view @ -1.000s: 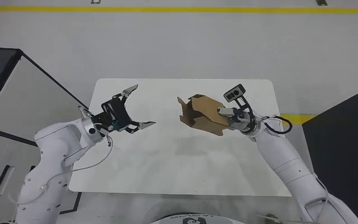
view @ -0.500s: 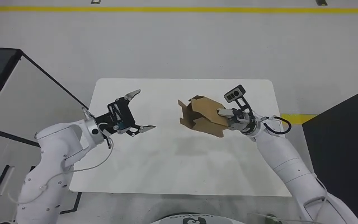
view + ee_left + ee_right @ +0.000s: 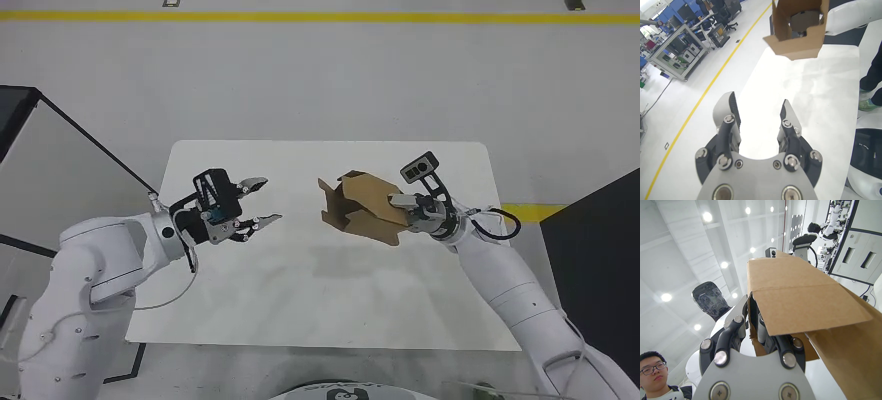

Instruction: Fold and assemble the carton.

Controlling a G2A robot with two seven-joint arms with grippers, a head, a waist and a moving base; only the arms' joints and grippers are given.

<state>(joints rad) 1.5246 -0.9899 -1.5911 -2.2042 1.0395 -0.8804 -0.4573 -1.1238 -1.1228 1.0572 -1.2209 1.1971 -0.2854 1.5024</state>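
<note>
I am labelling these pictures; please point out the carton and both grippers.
carton [image 3: 368, 197], top view, its upper brown panel.
left gripper [image 3: 759, 98], left wrist view, midway between fingertips.
right gripper [image 3: 752, 315], right wrist view, midway between fingertips.

Bright, even light from round ceiling lamps [image 3: 707, 216]; the white table [image 3: 819, 113] glares just beside the left gripper [image 3: 759, 98]; only a faint, soft shadow lies below the carton [image 3: 800, 47]; the yellow floor line [image 3: 703, 94] bows with lens distortion.

Plain brown cardboard carton [image 3: 362, 205]: uniform tan outside, shaded grey-brown inside.
Flat white rectangular table [image 3: 300, 290]: plain white.
Left gripper [image 3: 758, 109]: black frame, silver-white fingers, black ribbed pads.
Right gripper [image 3: 753, 321]: grey plate, black links.
Pale grey floor [image 3: 100, 80]: 1 yellow stripe [image 3: 300, 16].
</note>
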